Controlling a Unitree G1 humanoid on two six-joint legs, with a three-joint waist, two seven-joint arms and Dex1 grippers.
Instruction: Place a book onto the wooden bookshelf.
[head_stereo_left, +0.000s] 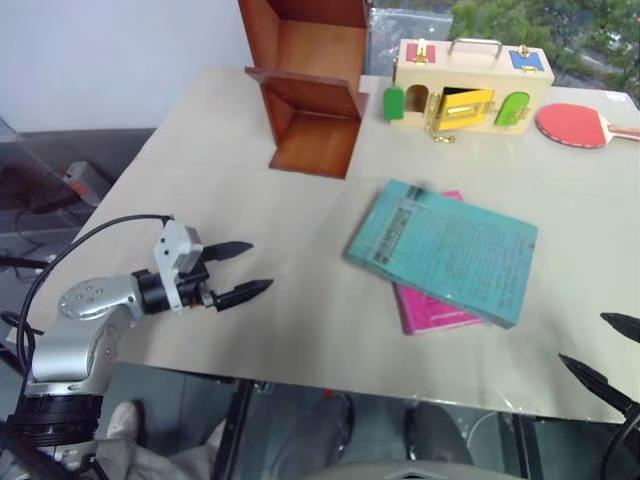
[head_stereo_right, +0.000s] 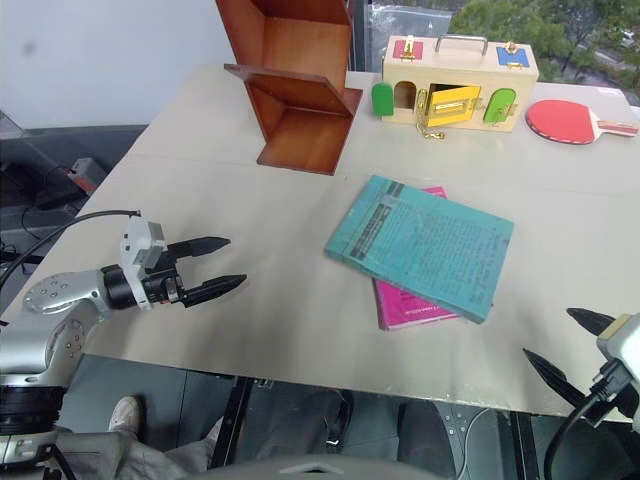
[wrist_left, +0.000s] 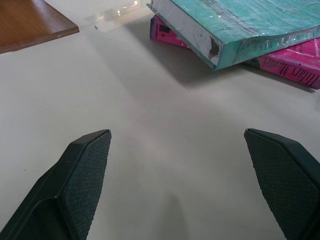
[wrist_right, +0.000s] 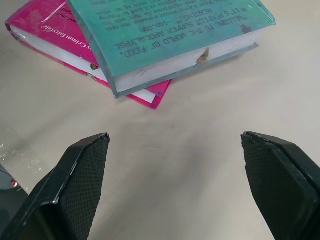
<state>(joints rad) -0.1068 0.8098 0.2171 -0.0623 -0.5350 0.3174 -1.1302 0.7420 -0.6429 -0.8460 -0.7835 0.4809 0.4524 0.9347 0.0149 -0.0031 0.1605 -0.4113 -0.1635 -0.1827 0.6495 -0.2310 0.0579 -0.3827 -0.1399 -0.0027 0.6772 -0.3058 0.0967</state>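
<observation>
The left gripper (head_stereo_left: 243, 269) has its fingers spread wide and empty over bare worktop (head_stereo_left: 300, 330), aimed toward the book (head_stereo_left: 445, 250) yet well apart from it; the right gripper (head_stereo_right: 568, 348) is likewise released, holding nothing, near the book's front corner. The teal book lies flat, skewed across a pink book (head_stereo_left: 432, 310) that lifts one edge, probably leaving a gap for fingers to slip beneath. Beyond the book stands the wooden bookshelf (head_stereo_left: 310, 95), its open compartments facing it with a clear path between. Behind the book, beside the shelf, sit a pale latch box (head_stereo_left: 470, 85) and a red paddle (head_stereo_left: 575, 125), neither blocking the way
</observation>
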